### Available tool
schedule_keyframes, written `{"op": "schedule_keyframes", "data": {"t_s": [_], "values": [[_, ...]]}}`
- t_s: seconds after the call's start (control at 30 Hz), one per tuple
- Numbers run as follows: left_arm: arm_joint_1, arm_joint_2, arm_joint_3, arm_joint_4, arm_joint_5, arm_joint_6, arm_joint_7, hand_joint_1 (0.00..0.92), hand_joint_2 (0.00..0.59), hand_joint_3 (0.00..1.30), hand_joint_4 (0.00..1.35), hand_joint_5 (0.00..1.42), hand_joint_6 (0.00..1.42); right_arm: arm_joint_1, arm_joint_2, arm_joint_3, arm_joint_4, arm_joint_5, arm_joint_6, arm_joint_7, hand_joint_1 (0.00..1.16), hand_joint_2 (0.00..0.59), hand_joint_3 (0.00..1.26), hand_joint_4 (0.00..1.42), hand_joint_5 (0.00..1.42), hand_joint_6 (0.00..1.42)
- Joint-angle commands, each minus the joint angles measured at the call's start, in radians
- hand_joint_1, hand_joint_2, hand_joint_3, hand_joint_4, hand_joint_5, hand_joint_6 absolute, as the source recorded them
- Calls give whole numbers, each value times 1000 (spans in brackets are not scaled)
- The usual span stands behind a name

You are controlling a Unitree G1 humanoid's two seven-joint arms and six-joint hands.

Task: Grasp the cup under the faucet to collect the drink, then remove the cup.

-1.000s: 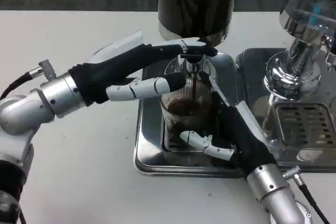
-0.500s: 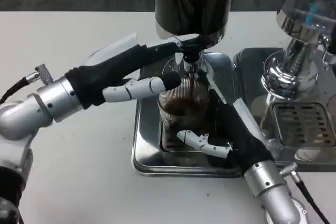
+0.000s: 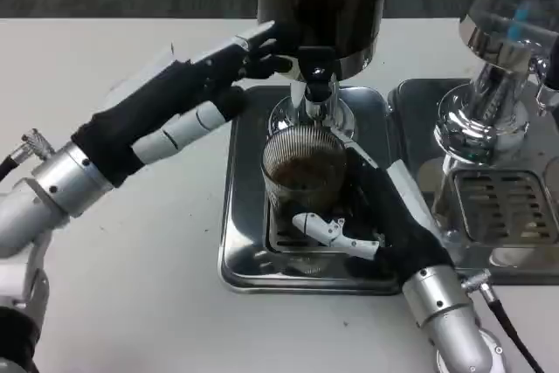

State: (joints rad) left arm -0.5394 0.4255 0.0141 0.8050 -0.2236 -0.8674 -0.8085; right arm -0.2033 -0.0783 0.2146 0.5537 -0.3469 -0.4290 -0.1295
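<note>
the ribbed glass cup stands under the faucet on the steel drip tray, holding dark drink. the right hand is closing around it; removal remains. left of the faucet, the left hand hovers spread, holding nothing.

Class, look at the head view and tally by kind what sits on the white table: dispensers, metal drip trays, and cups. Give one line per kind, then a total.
Dispensers: 2, the dark dispenser and the chrome dispenser
Metal drip trays: 2, the left tray and the right tray
Cups: 1, the ribbed cup
Total: 5
</note>
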Motion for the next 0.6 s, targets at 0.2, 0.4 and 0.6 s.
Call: {"op": "schedule_keyframes", "data": {"t_s": [0.2,0.4,0.6], "values": [[111,-10,103,-126,-82,67,42,0,146,152,202,212,207,2,10,13,29,-8,28,-17,718,222,260,344,309,315],[203,-19,162,-201,-118,123,82,0,147,181,256,249,249,0,16,17,45,-9,18,-40,718,222,313,426,426,481],[299,-25,211,-222,-130,164,125,0,158,198,285,278,279,-3,26,18,62,-14,0,-75,725,225,362,476,497,590]]}}
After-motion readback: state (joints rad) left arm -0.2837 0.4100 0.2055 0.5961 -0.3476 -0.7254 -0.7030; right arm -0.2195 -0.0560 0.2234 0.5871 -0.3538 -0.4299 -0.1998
